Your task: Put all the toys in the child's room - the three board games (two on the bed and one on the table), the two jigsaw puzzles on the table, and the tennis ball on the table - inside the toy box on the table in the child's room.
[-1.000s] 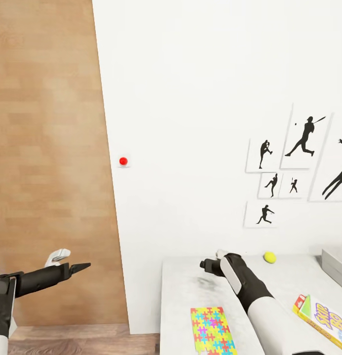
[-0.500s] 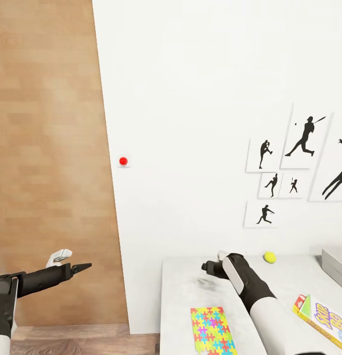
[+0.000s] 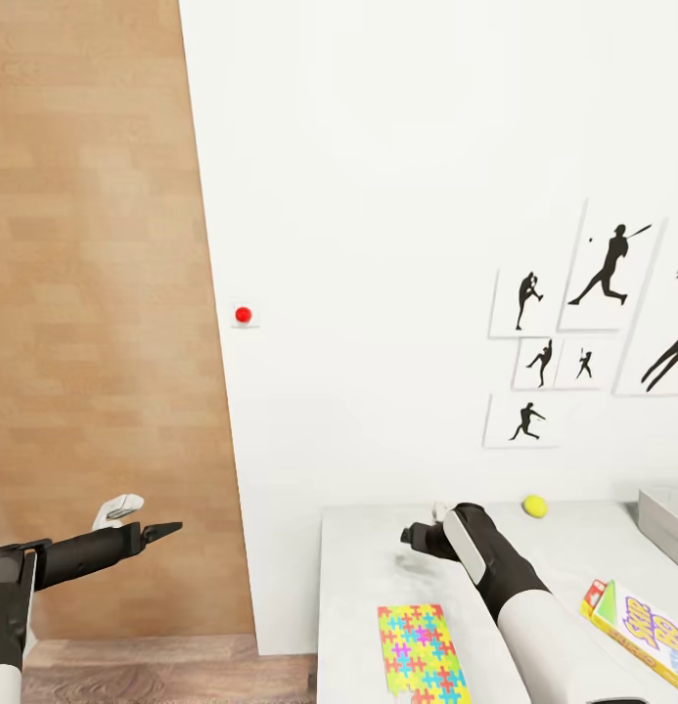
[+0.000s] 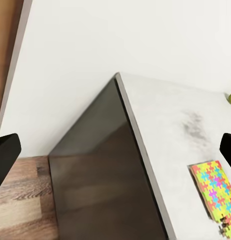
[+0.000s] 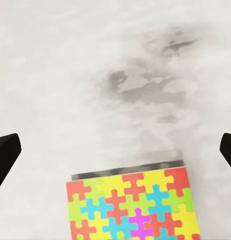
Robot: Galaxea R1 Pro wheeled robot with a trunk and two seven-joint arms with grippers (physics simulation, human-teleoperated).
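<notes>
The head camera has tipped slightly and the right pincer (image 3: 413,537) has barely crept along, hovering released and empty over the desk (image 3: 363,577) just beyond the jigsaw puzzle (image 3: 423,652), tennis ball (image 3: 535,506) far right near the toy box (image 3: 666,523), so nothing's grasped yet.

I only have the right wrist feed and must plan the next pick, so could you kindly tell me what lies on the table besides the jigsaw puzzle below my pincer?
Observer: A tennis ball sits at the far edge of the table, beyond the right pincer.
Operator: Thank you. Is the toy box in sight?
Observer: The toy box shows a grey corner at the head view's right edge, right of the ball.
Operator: Any board game nearby?
Observer: A Skip-Bo game box lies flat, right of the jigsaw puzzle.
</notes>
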